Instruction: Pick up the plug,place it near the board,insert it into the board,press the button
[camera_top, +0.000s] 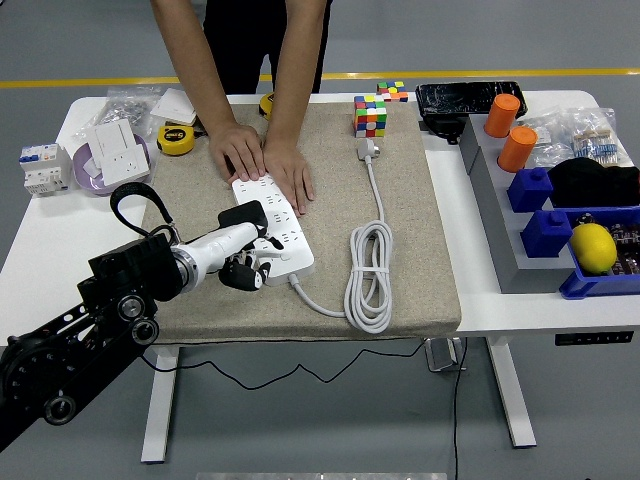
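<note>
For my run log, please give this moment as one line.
left hand: at strip near end | plug: in strip | person's hands: holding strip

The person's hands (265, 160) block the board's (273, 225) far end (the mat (420, 240) rightward lies open).

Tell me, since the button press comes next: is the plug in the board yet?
In. The plug sits in the board.

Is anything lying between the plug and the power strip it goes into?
Nothing visible. The plug is already in the power strip. The person's hands hold the strip's far end.
</note>
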